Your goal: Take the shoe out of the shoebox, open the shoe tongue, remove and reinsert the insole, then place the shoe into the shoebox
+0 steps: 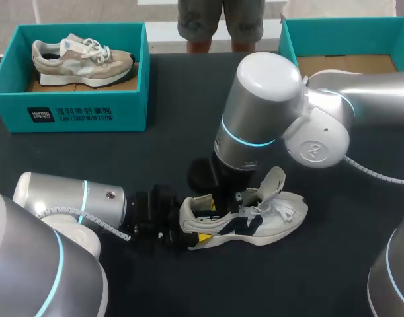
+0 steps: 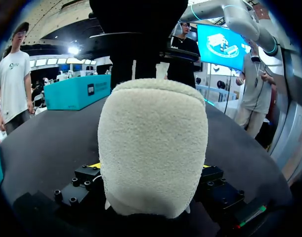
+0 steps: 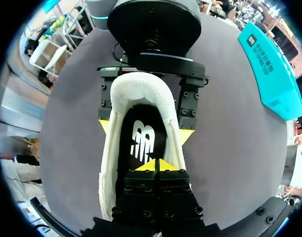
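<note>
Shoe (image 1: 254,224): white sneaker with a navy side mark, white laces, a fuzzy cream heel collar and its tongue (image 1: 274,179) standing up.
Place: on its sole on the dark table (image 1: 321,277), outside both boxes, heel toward the left arm.
Insole (image 3: 141,140): black with a white logo, lying inside the shoe.
Left gripper (image 2: 150,167): clamped on the heel, one yellow tip on each side.
Right gripper (image 3: 155,165): down in the shoe's opening over the insole, tips pressed together; whether they nip the insole cannot be told.
Shoes counted: two; the second, a beige one (image 1: 79,61), lies in the left shoebox (image 1: 69,109).
Shoeboxes counted: two, both teal; the right shoebox (image 1: 287,39) shows a cardboard floor.
</note>
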`<state>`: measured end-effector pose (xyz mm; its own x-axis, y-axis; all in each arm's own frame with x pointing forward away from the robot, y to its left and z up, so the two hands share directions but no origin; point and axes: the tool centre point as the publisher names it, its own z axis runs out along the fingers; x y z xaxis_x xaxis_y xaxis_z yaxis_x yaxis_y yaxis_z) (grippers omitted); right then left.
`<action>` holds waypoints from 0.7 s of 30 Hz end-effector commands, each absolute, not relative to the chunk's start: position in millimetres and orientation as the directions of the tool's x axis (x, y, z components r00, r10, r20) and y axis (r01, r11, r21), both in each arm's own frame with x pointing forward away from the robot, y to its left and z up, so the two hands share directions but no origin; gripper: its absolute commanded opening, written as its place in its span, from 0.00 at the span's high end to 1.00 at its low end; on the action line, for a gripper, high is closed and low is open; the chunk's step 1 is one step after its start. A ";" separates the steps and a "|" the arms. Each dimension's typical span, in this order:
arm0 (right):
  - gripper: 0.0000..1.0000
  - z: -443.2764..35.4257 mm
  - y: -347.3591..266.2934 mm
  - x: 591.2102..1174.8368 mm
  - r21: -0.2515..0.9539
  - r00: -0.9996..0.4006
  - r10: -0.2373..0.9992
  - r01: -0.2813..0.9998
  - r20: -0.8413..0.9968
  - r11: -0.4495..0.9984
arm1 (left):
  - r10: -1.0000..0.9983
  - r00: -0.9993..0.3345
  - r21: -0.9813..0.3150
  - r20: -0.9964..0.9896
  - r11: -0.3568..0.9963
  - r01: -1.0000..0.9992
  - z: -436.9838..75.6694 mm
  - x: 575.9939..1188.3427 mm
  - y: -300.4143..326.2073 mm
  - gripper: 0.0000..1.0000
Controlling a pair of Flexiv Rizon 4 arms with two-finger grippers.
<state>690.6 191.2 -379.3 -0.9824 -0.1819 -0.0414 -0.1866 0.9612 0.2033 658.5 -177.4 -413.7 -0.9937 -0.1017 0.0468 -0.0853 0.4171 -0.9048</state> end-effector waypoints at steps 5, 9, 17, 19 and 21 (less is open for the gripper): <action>1.00 -390.2 198.5 690.5 0.203 -0.982 -0.183 -0.186 -0.035 0.961 | -0.102 -0.994 -0.904 0.046 0.419 -0.085 -417.0 657.3 -173.6 1.00; 0.84 -395.1 197.1 689.4 0.205 -0.985 -0.171 -0.174 -0.031 0.963 | -0.102 -0.994 -0.904 0.046 0.419 -0.085 -417.0 657.3 -173.6 1.00; 0.73 -396.7 195.7 695.2 0.217 -0.987 -0.149 -0.158 -0.056 0.963 | -0.102 -0.994 -0.904 0.046 0.419 -0.085 -417.0 657.3 -173.6 1.00; 0.73 -402.2 196.1 694.9 0.203 -0.986 -0.157 -0.164 -0.051 0.965 | -0.102 -0.994 -0.904 0.046 0.419 -0.085 -417.0 657.3 -173.6 1.00; 0.73 -408.4 197.1 692.9 0.200 -0.986 -0.161 -0.168 -0.049 0.965 | -0.102 -0.994 -0.904 0.046 0.419 -0.085 -417.0 657.3 -173.6 1.00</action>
